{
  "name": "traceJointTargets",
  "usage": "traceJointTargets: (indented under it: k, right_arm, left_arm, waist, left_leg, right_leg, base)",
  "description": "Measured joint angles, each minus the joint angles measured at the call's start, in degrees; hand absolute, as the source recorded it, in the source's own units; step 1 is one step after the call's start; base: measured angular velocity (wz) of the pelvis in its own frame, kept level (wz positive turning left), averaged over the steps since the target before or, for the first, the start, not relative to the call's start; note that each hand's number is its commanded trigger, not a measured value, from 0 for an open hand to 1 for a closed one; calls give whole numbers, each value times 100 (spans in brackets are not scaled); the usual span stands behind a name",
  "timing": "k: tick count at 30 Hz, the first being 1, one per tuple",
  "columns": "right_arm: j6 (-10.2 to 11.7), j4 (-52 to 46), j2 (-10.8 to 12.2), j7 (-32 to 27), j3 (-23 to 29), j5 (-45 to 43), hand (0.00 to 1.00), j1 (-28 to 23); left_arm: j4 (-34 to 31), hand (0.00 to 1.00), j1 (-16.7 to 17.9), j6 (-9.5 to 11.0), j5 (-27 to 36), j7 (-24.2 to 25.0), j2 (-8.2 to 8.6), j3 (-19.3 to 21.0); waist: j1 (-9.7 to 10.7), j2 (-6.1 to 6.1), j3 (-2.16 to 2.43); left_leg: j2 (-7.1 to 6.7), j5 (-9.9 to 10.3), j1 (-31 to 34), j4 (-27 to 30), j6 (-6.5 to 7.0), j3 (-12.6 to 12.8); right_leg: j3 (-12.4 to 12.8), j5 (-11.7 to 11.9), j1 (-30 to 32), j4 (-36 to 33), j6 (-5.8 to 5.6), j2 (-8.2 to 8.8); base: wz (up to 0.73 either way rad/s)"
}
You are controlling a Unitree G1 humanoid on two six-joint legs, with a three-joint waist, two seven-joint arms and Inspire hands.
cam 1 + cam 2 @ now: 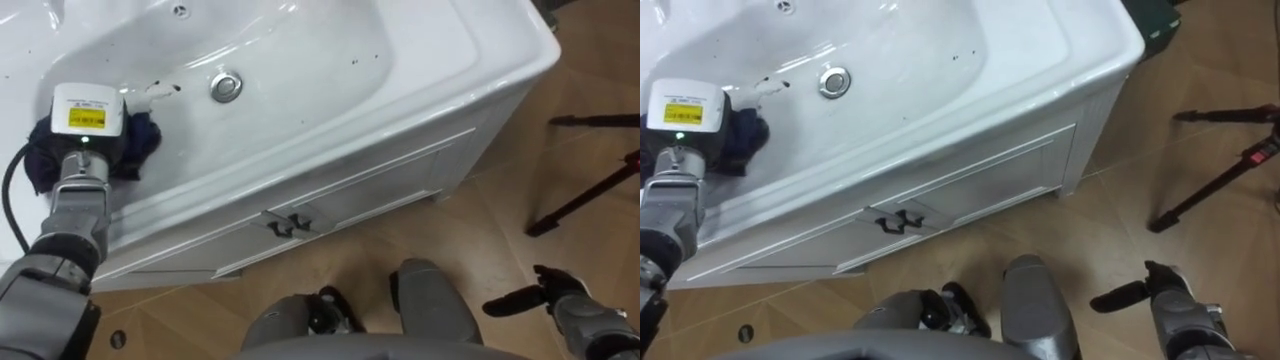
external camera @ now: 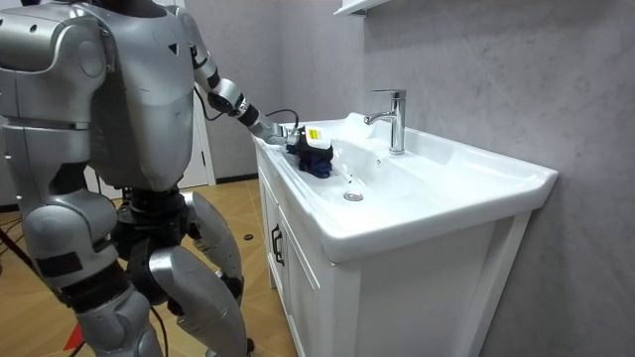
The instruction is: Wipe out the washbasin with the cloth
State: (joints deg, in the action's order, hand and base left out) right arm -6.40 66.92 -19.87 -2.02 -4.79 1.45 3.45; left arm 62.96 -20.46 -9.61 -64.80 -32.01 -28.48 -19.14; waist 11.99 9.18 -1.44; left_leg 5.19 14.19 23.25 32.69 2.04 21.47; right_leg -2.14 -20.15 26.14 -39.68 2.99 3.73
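The white basin (image 1: 310, 50) sits on a white cabinet, with a metal drain (image 1: 227, 86) at its middle. My left hand (image 1: 88, 125) lies inside the basin at its left side, on top of a dark blue cloth (image 1: 143, 140) that bulges out on both sides of it. In the room view the same hand (image 2: 294, 134) rests on the cloth (image 2: 317, 161) near the basin's (image 2: 437, 203) back end. A few dark specks (image 1: 165, 88) mark the basin beside the cloth. My right hand (image 1: 558, 297) hangs low at the lower right, away from the basin, fingers relaxed and holding nothing.
A chrome faucet (image 2: 395, 117) stands on the basin's wall side. The cabinet doors carry dark handles (image 1: 288, 225). Black tripod legs (image 1: 590, 195) spread over the wooden floor to the right. I stand close against the cabinet front.
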Motion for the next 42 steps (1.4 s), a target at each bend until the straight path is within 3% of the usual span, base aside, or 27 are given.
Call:
traceJointTargets:
  k: [15,21,26,30,32,36,42]
  right_arm:
    - [-119,39,5,9,-28,33,0,76]
    - [-124,66,124,-190,-191,183,0,156]
    - [-164,65,287,-361,-359,277,0,275]
    - [-239,18,451,-514,-536,276,0,458]
    - [-247,-32,520,-570,-629,305,0,472]
    - [-281,-207,535,-696,-697,373,0,469]
    - [-309,-267,624,-805,-819,422,0,497]
  left_arm:
    - [-2,100,25,-203,57,16,204,41]
    - [28,100,-184,-218,1143,115,229,137]
    - [149,100,-739,-169,2571,124,448,354]
    - [351,100,-1165,-124,2958,162,550,584]
    - [395,100,-1348,-123,3180,249,543,600]
    - [397,100,-1621,-121,3399,368,489,622]
    - [511,100,-2101,-121,3592,473,434,667]
  waist:
    - [-87,-28,-7]
    - [-111,-146,-4]
    - [-148,-260,-26]
    - [-143,-360,-76]
    - [-141,-370,-81]
    - [-136,-438,-116]
    - [-8,-508,-163]
  left_leg:
    - [-29,-1,-38,8,-2,-28]
    - [-73,7,135,169,-13,-126]
    - [16,11,509,435,-19,-227]
    - [51,21,759,580,-37,-304]
    - [132,23,923,719,-40,-343]
    - [131,24,1126,830,-39,-363]
    - [137,19,1480,979,-56,-608]
  right_leg:
    - [41,-10,11,-75,2,15]
    - [102,-77,226,-328,28,37]
    - [43,-71,547,-488,75,-4]
    - [65,-45,791,-619,84,-58]
    - [45,-13,899,-640,102,-109]
    - [39,-16,1113,-800,105,-87]
    - [-114,-9,1324,-848,111,-84]
  base:
    - [-1]
    - [-2]
    - [7]
    - [-8]
    - [0]
    - [4]
    - [11]
